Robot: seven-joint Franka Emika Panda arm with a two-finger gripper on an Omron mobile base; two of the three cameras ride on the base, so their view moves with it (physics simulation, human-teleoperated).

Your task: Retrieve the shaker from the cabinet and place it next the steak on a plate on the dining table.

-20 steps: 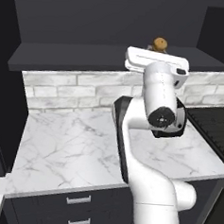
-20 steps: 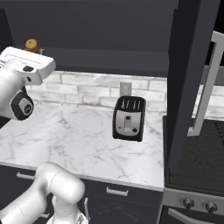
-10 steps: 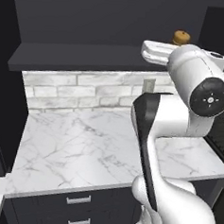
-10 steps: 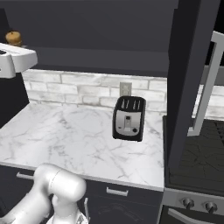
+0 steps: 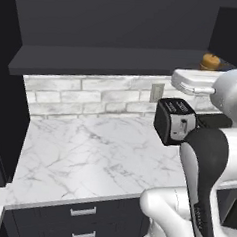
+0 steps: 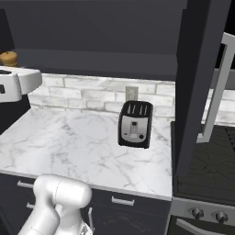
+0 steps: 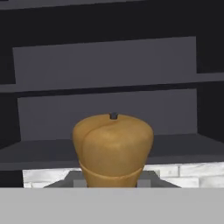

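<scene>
Shaker (image 7: 113, 148) clamped between fingers (image 7: 75, 180)

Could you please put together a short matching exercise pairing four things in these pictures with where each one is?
Things:
1. shaker
2. toaster
3. wall outlet
4. drawer handle

Places:
A. on the brick backsplash
B. below the counter's front edge
C. held in the hand, in front of the cabinet
D. standing on the marble counter

Pairs: 1-C, 2-D, 3-A, 4-B
</scene>
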